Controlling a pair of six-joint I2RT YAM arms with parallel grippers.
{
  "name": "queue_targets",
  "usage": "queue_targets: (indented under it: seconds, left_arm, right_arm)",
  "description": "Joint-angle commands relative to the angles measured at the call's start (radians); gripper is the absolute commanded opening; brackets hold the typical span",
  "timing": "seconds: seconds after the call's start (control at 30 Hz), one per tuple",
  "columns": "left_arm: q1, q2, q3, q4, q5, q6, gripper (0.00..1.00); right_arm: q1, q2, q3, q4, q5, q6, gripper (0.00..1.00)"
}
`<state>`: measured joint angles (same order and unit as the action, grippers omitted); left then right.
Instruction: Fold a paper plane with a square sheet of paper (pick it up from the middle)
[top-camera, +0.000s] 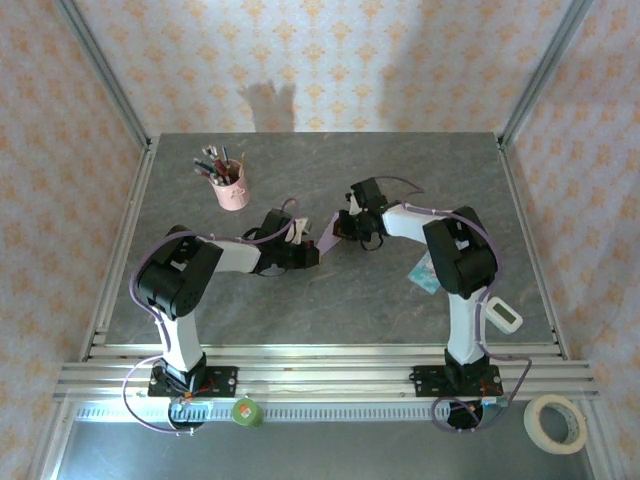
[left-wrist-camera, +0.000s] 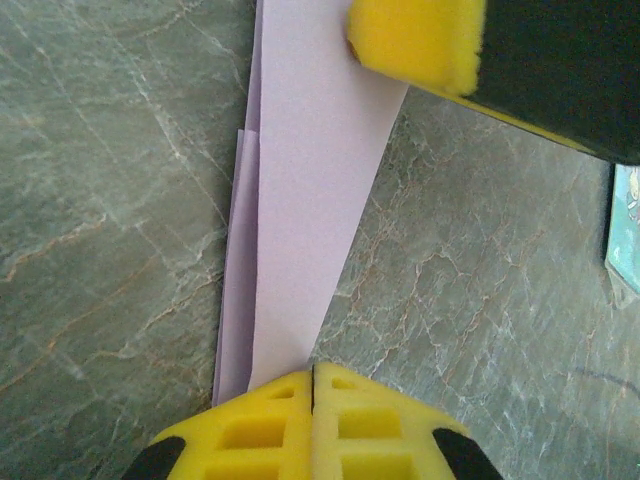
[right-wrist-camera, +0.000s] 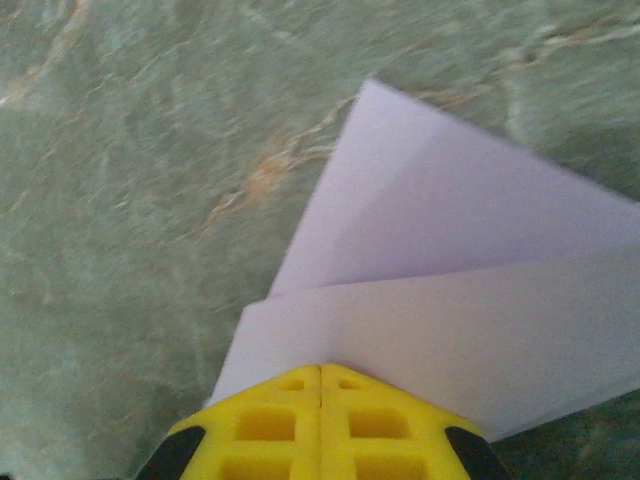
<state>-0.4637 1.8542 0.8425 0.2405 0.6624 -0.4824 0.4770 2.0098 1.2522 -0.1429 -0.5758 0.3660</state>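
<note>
- Left gripper (left-wrist-camera: 313, 385): in its own wrist view the two yellow foam pads are pressed together with no gap, pinching the narrow end of the paper plane (left-wrist-camera: 310, 200).
- Right gripper (right-wrist-camera: 321, 385): its pads meet the same way and are clamped on the wider, layered end of the plane (right-wrist-camera: 450, 300), where two overlapping lilac flaps fan out from the pinch.
- From the left wrist camera the paper runs away as a long tapering wedge, with a thinner folded layer showing along its left edge. At its far end sits one yellow pad (left-wrist-camera: 415, 45) of the right gripper.
- I cannot tell whether the paper touches the grey marbled table (top-camera: 330, 160) or hangs just above it.
- From the top camera, a roll of pale tape (top-camera: 556, 423) lies far right of and much nearer than the pink pen cup (top-camera: 232, 190), off the table's near right corner.
- A small green roll (top-camera: 245, 411) sits on the front rail, almost straight toward the camera from the cup.
- A white handheld device (top-camera: 503, 315) lies well right of the cup and nearer.
- A teal-and-white packet (top-camera: 427, 272) lies right of the cup and somewhat nearer, beside the right arm.
- The plane (top-camera: 327, 235) spans between the left gripper (top-camera: 305, 245) and the right gripper (top-camera: 345, 225), just right of the cup and slightly nearer.
- The cup, holding pens, stands farthest back.
</note>
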Motion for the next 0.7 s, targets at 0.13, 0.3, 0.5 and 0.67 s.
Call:
queue_targets:
  seconds: [0.13,0.3,0.5,0.67]
  left_arm:
    - [0.006,0.026,-0.029,-0.067,-0.008,-0.008,0.00]
    - [0.006,0.025,-0.026,-0.069,-0.001,-0.005,0.00]
    - [0.006,0.005,-0.025,-0.064,0.005,-0.010,0.00]
    - [0.004,-0.081,-0.022,0.007,0.059,-0.076,0.00]
  right_arm:
    - [0.067,-0.053,-0.005,-0.034,-0.035,-0.021,0.03]
    - [0.078,-0.032,-0.029,-0.016,-0.052,-0.009,0.03]
    - [0.081,0.011,-0.015,-0.042,-0.021,-0.012,0.02]
    - [0.080,0.032,-0.029,-0.064,0.007,-0.013,0.01]
